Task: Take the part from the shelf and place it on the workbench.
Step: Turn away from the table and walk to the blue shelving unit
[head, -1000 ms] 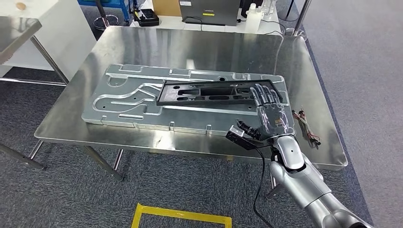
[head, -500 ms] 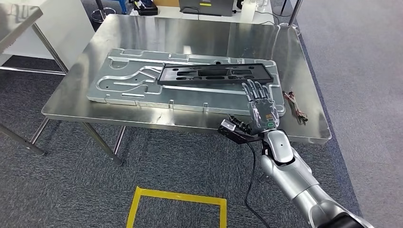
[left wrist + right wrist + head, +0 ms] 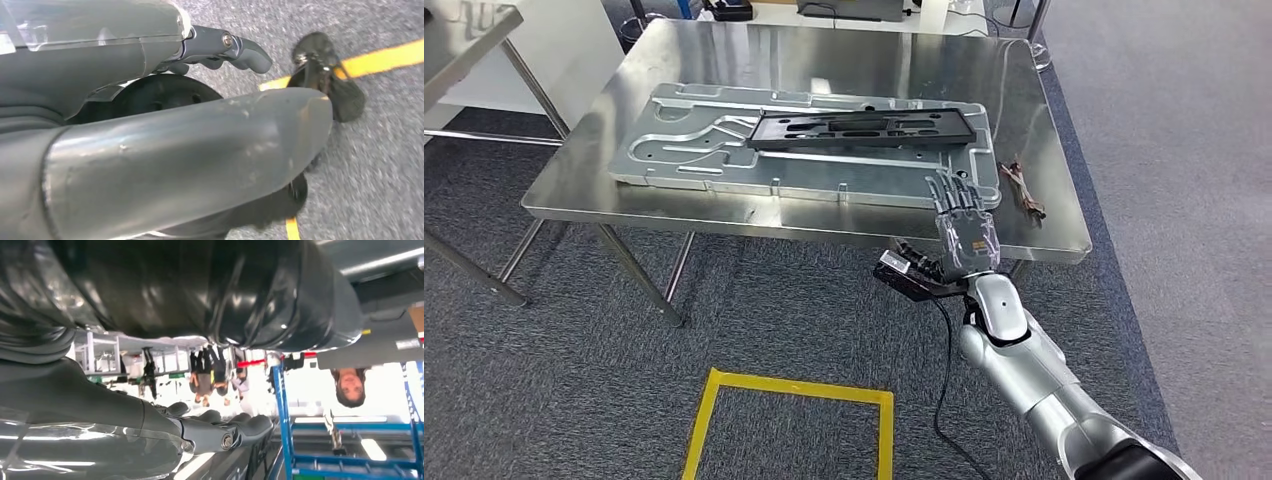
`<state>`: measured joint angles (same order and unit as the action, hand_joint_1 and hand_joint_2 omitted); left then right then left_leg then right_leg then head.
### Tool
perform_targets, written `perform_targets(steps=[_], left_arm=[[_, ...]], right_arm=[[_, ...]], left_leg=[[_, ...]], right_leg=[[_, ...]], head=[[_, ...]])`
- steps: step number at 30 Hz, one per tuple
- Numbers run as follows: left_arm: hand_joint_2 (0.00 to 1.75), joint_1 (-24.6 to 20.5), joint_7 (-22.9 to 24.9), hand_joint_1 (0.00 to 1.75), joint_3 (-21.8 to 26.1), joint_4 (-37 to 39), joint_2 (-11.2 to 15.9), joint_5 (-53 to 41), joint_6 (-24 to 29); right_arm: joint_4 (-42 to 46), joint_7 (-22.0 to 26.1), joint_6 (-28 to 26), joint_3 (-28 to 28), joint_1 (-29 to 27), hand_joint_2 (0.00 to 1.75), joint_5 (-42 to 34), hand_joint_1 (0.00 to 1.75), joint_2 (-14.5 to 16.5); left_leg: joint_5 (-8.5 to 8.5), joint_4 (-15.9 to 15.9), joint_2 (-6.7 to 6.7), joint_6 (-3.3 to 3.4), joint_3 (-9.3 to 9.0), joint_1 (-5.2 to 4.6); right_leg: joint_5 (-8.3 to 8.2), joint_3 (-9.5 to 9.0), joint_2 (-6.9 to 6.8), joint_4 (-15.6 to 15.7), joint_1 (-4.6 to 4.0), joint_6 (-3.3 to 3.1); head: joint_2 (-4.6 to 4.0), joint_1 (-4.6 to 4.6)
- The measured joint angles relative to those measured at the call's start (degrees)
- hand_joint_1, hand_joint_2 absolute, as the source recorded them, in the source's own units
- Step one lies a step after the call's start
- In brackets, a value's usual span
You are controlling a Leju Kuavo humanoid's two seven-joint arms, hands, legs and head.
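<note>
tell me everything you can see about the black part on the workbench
The black part is a long, flat, dark frame with several elongated cut-outs, matte and plastic-looking. It lies flat on the silver plate on the workbench, along the plate's far right portion. Nothing holds it: the right hand is apart from it, near the table's front edge.

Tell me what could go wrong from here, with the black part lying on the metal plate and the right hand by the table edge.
The right hand hangs open at the table edge, so lowering it carelessly could knock the rim. Its dangling cable could snag on the edge. The small bundle of wires near the corner could be swept off.
</note>
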<state>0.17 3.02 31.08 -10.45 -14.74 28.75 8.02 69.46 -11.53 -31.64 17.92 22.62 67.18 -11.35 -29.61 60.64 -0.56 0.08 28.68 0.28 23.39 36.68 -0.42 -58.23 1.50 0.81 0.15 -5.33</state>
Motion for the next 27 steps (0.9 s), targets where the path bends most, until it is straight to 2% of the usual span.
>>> perform_targets(steps=[1, 3, 4, 5, 6, 7, 8, 9, 10, 11, 12, 13, 15, 16, 17, 18, 19, 20, 21, 23, 24, 25, 26, 27], left_arm=[[0.00, 0.2, 0.0, 0.00, 0.0, 0.0, 0.0, 0.0, 0.0], [0.00, 0.3, 0.0, 0.00, 0.0, 0.0, -0.1, 0.0, 0.0], [0.00, 0.2, 0.0, 0.00, 0.0, 0.0, -0.1, 0.0, 0.0], [0.00, 0.2, 0.0, 0.00, 0.0, 0.0, -0.2, 0.0, 0.0], [0.00, 0.1, 0.0, 0.00, 0.0, 0.0, -0.2, 0.0, 0.0], [0.00, 0.0, 0.0, 0.00, 0.0, 0.0, -0.2, 0.0, 0.0], [0.00, -0.1, 0.0, 0.00, 0.0, 0.0, -0.2, 0.0, 0.0], [0.00, -0.2, 0.0, 0.00, 0.0, 0.0, -0.3, 0.1, 0.0], [0.00, -0.4, 0.0, 0.00, 0.0, 0.0, -0.3, 0.1, 0.0], [0.00, -0.5, 0.0, 0.00, 0.0, 0.0, -0.3, 0.1, -0.1], [0.00, -0.6, 0.0, 0.00, 0.0, 0.0, -0.4, 0.1, -0.1], [0.00, -0.7, -0.1, 0.00, 0.0, 0.0, -0.4, 0.1, -0.1], [0.00, -0.8, -0.2, 0.00, 0.0, 0.0, -0.7, 0.1, -0.1], [0.00, -0.8, -0.2, 0.00, 0.0, 0.0, -0.7, 0.1, -0.1], [0.00, -0.7, -0.3, 0.00, 0.0, 0.0, -0.8, 0.1, -0.1], [0.00, -0.6, -0.3, 0.00, 0.0, 0.0, -0.7, 0.1, -0.1], [0.00, -0.6, -0.4, 0.00, 0.0, 0.0, -0.7, 0.1, -0.1], [0.00, -0.6, -0.4, 0.00, 0.0, 0.0, -0.7, 0.1, -0.1], [0.00, -0.6, -0.4, 0.00, 0.0, 0.0, -0.7, 0.1, -0.1], [0.00, -0.7, -0.5, 0.00, 0.0, 0.0, -0.6, 0.2, -0.1], [0.00, -0.7, -0.6, 0.00, 0.0, 0.0, -0.5, 0.2, -0.1], [0.00, -0.7, -0.6, 0.00, 0.0, 0.0, -0.4, 0.2, -0.1], [0.00, -0.7, -0.8, 0.00, 0.0, 0.0, -0.3, 0.2, -0.2], [0.00, -0.7, -0.9, 0.00, 0.0, 0.0, -0.3, 0.2, -0.2]], right_arm=[[0.0, 0.0, -0.1, -0.1, -0.1, 0.00, 0.0, 0.00, 0.0], [0.0, -0.1, -0.3, -0.2, -0.5, 0.00, 0.0, 0.00, 0.0], [0.0, -0.1, -0.4, -0.3, -0.9, 0.00, 0.0, 0.00, 0.0], [0.0, -0.1, -0.4, -0.3, -1.2, 0.00, 0.0, 0.00, -0.1], [0.0, -0.1, -0.4, -0.4, -1.4, 0.00, 0.1, 0.00, -0.1], [0.0, -0.1, -0.4, -0.5, -1.6, 0.00, 0.1, 0.00, -0.2], [0.0, -0.1, -0.4, -0.6, -1.8, 0.00, 0.1, 0.00, -0.2], [0.1, -0.1, -0.4, -0.7, -2.1, 0.00, 0.1, 0.00, -0.2], [0.1, -0.1, -0.4, -0.9, -2.5, 0.00, 0.2, 0.00, -0.2], [0.3, -0.1, -0.4, -1.0, -2.9, 0.00, 0.3, 0.00, -0.2], [0.5, -0.1, -0.4, -1.1, -3.2, 0.00, 0.4, 0.00, -0.2], [0.8, -0.1, -0.4, -1.3, -3.4, 0.00, 0.5, 0.00, -0.2], [1.7, -0.1, -0.5, -1.6, -3.5, 0.00, 0.6, 0.00, -0.3], [2.1, -0.1, -0.6, -1.8, -3.5, 0.00, 0.6, 0.00, -0.4], [2.4, -0.1, -0.7, -2.0, -3.7, 0.00, 0.7, 0.00, -0.5], [2.5, -0.1, -0.7, -2.1, -4.0, 0.00, 0.7, 0.00, -0.5], [2.6, -0.1, -0.8, -2.2, -4.2, 0.00, 0.7, 0.00, -0.6], [2.7, -0.1, -0.8, -2.3, -4.5, 0.00, 0.7, 0.00, -0.6], [2.8, -0.1, -0.8, -2.3, -4.7, 0.00, 0.7, 0.00, -0.6], [3.1, -0.1, -0.8, -2.4, -5.0, 0.00, 0.7, 0.00, -0.6], [3.2, -0.1, -0.8, -2.4, -5.2, 0.00, 0.8, 0.00, -0.6], [3.3, -0.1, -0.8, -2.4, -5.5, 0.00, 0.8, 0.00, -0.6], [3.4, -0.1, -0.9, -2.4, -5.8, 0.00, 0.8, 0.00, -0.6], [3.6, -0.1, -0.9, -2.5, -6.2, 0.00, 0.9, 0.00, -0.6]], left_leg=[[-0.79, -2.3, -0.16, 0.42, -1.31, -0.18], [-0.32, -3.2, -0.11, 1.53, -0.75, -0.33], [0.34, -3.3, 0.03, 2.16, -0.22, -0.32], [1.09, -3.5, 0.18, 2.79, 0.46, -0.28], [1.87, -3.5, 0.32, 3.30, 1.25, -0.31], [2.61, -3.5, 0.39, 3.67, 2.12, -0.49], [3.36, -3.4, 0.43, 3.89, 3.11, -0.68], [4.10, -3.4, 0.45, 4.00, 4.17, -0.89], [4.81, -3.2, 0.47, 4.07, 5.24, -1.08], [5.46, -3.1, 0.47, 4.09, 6.29, -1.25], [6.06, -2.8, 0.46, 4.08, 7.27, -1.39], [6.58, -2.6, 0.46, 4.03, 8.03, -1.48], [7.52, -2.1, 0.50, 3.76, 9.05, -1.76], [8.03, -2.0, 0.55, 3.54, 9.27, -1.79], [8.61, -2.1, 0.59, 3.28, 9.42, -1.82], [9.11, -2.3, 0.60, 2.99, 9.57, -1.83], [8.83, -2.2, 0.54, 2.61, 9.85, -1.80], [7.45, -1.4, 0.46, 2.18, 10.34, -1.75], [4.91, 0.5, 0.39, 1.69, 11.05, -1.63], [-1.22, 7.1, 0.37, 0.77, 12.66, -1.06], [-2.93, 10.8, 0.37, 0.39, 13.18, -0.78], [-3.04, 13.5, 0.37, 0.05, 13.16, -0.51], [-1.89, 14.8, 0.38, -0.24, 12.42, -0.25], [-0.18, 13.9, 0.37, -0.51, 10.69, 0.00]], right_leg=[[-0.54, 0.25, 0.05, 0.0, -0.06, 0.42], [-1.46, 0.61, 0.06, 0.3, 0.07, 1.24], [-0.78, 0.97, 0.08, -0.1, 0.17, 1.54], [1.03, 1.55, 0.12, -1.4, 0.27, 1.72], [3.83, 2.35, 0.16, -3.7, 0.33, 1.80], [7.02, 3.31, 0.20, -7.0, 0.27, 1.85], [9.50, 4.13, 0.21, -10.7, 0.18, 1.88], [10.65, 4.50, 0.21, -13.9, 0.05, 1.86], [10.41, 4.20, 0.22, -15.8, -0.11, 1.77], [9.09, 3.03, 0.22, -15.9, -0.29, 1.56], [7.45, 0.92, 0.22, -14.1, -0.53, 1.21], [6.50, -2.03, 0.23, -10.8, -0.82, 0.71], [7.26, -8.29, 0.19, -2.4, -1.42, -0.33], [8.05, -10.17, 0.18, 0.5, -1.65, -0.71], [8.39, -10.97, 0.17, 2.1, -1.78, -0.96], [7.99, -10.78, 0.13, 2.5, -1.62, -1.09], [7.25, -10.30, 0.04, 2.7, -1.46, -1.32], [6.43, -9.69, -0.08, 2.9, -1.22, -1.61], [5.57, -8.90, -0.17, 3.0, -0.97, -1.79], [4.05, -7.05, -0.24, 2.9, -0.85, -1.94], [3.32, -6.07, -0.25, 2.8, -0.79, -1.79], [2.63, -5.03, -0.29, 2.6, -0.70, -1.60], [2.00, -3.95, -0.33, 2.3, -0.56, -1.35], [1.45, -2.87, -0.35, 1.9, -0.37, -1.04]], head=[[0.00, -0.01], [0.00, -0.01], [0.00, -0.02], [0.00, -0.04], [0.00, -0.04], [0.00, -0.06], [0.00, -0.05], [0.00, -0.05], [0.00, -0.05], [0.00, -0.05], [0.00, -0.05], [0.00, -0.05], [0.00, -0.04], [0.00, -0.03], [0.00, -0.03], [0.00, -0.03], [0.00, -0.03], [0.00, -0.03], [0.00, -0.02], [0.00, -0.01], [0.00, -0.01], [0.00, -0.02], [0.00, -0.01], [0.00, -0.02]])
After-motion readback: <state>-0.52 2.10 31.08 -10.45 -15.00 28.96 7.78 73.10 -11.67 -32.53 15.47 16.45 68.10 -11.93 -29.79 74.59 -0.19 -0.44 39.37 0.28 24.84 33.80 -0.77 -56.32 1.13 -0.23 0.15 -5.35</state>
